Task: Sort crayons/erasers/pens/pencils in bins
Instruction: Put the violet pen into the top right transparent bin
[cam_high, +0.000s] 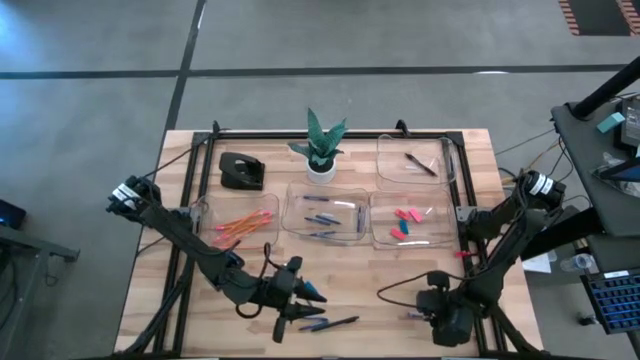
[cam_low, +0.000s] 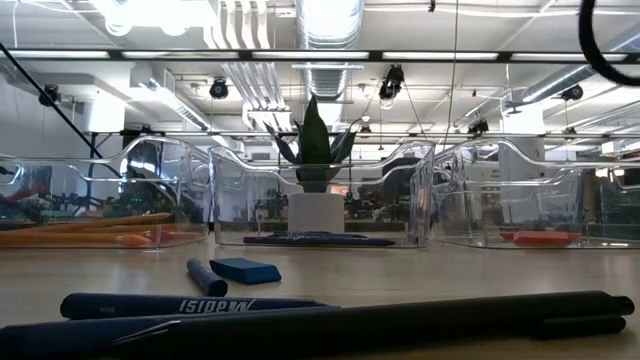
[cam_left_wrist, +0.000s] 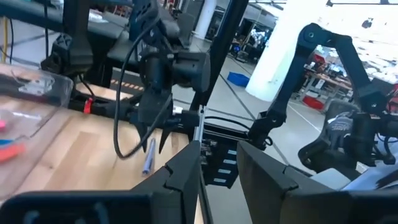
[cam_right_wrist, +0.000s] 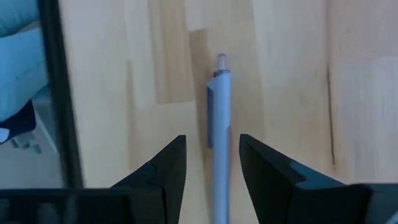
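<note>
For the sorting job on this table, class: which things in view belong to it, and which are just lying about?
Belong: bins, pencils, crayons, erasers, pens, the pen under the right tool, left tool.

Lying about: plant pot, black desk object.

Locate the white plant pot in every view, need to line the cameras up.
High view: white plant pot at top centre of the table, just behind the middle bin.
Low view: centre of the picture, seen through that bin's clear wall.
Left wrist view: not in it.
Right wrist view: not in it.
Shared landmark: the middle bin holding the dark pens, directly in front of the pot in both.
</note>
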